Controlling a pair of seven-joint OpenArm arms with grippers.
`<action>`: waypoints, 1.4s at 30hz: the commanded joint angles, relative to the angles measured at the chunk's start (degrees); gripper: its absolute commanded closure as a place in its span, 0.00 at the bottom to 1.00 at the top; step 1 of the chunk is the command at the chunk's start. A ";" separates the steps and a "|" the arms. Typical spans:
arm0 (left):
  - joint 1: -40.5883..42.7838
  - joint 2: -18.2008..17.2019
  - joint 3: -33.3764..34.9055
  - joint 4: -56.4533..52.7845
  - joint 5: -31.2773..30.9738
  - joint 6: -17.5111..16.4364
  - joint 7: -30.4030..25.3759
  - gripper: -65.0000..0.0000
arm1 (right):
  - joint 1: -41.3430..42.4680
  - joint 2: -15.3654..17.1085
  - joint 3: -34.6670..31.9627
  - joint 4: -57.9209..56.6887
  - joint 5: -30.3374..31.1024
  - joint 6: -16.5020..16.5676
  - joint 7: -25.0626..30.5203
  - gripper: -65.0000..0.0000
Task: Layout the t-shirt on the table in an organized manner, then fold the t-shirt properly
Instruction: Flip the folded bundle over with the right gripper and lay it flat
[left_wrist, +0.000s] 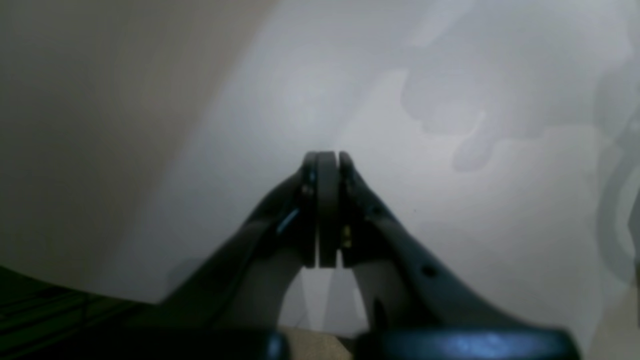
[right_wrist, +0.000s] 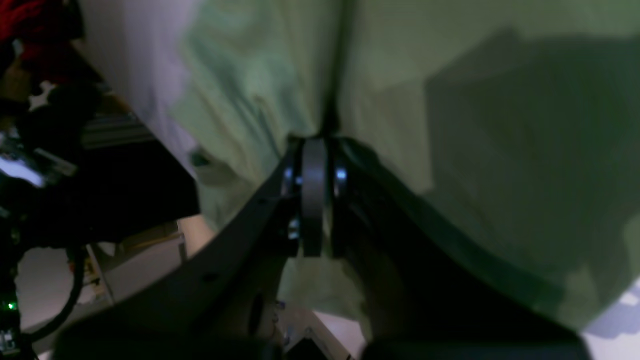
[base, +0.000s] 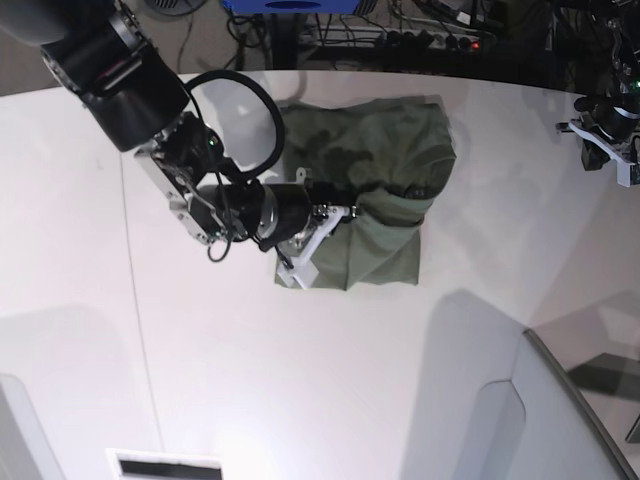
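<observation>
Centrally, right end effector (right_wrist: 314, 145) pinches the t-shirt (base: 385, 160); left end effector (left_wrist: 327, 160) pressed together over bare table (base: 300, 380)

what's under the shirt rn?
Only the table shows around the shirt; nothing else pokes out. The right end effector is shut on a fold of it. Whatever the cloth covers can't be seen.

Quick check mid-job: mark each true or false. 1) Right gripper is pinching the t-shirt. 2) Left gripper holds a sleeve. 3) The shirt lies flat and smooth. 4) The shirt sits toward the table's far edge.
1) True: the right gripper is shut on a fold of the t-shirt.
2) False: the left gripper is shut on nothing, over bare table.
3) False: it is bunched and creased.
4) True.
</observation>
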 joint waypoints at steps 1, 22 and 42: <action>-0.07 -1.07 -0.45 0.73 -0.45 0.01 -1.18 1.00 | 2.21 -0.99 0.18 0.01 0.79 0.92 0.40 0.96; -0.86 -0.46 -0.45 -1.82 -0.45 0.01 -1.18 1.00 | 18.83 -8.64 -1.75 -9.57 0.88 0.66 4.09 0.96; -2.53 1.83 9.66 -1.64 -0.45 0.01 -0.83 1.00 | -7.90 7.53 -3.68 20.23 0.79 -5.67 -2.24 0.96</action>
